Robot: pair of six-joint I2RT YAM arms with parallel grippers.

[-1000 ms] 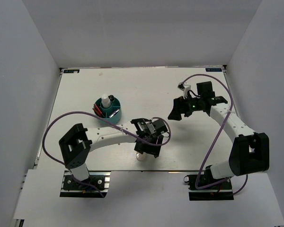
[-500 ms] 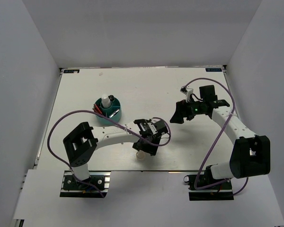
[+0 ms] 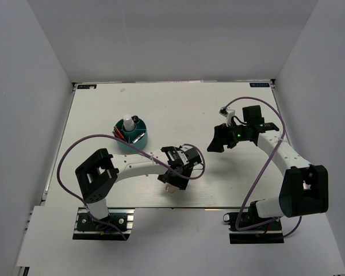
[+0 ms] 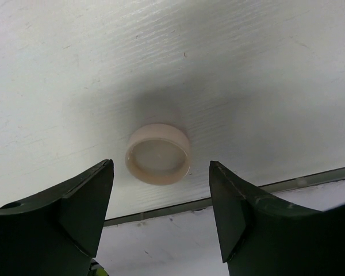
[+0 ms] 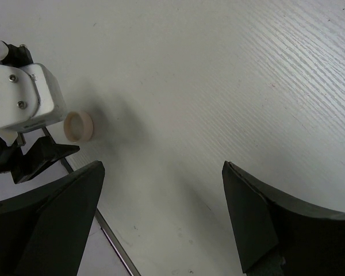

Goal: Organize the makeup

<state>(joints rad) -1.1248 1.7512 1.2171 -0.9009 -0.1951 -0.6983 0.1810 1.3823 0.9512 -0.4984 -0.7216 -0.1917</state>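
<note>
1. The left hand (image 4: 160, 167) is released. Its dark fingers (image 4: 80, 201) are spread wide, grip nothing, and hang low over the bench (image 4: 247, 63).
2. The tiny round jar (image 4: 158, 154) sits centred in the gap between those fingers and touches neither. It rests flat on the bench, close to the near edge.
3. The jar looks light, stiff and smooth-walled, so I judge it likely to skid or pop out under an off-centre pinch. The best hold is across its widest part, low on the short wall, with the fingers level and a gentle close. Because it lies so near the edge, a stray nudge could push it off.
4. The right hand (image 5: 162, 165) is also released and empty, hovering over the bench well apart to the right.
5. The teal holder (image 3: 131, 138) stands well apart from the jar, further back on the left. A white bottle (image 3: 127, 122) stands upright inside it, so it is probably where the jar belongs.
</note>
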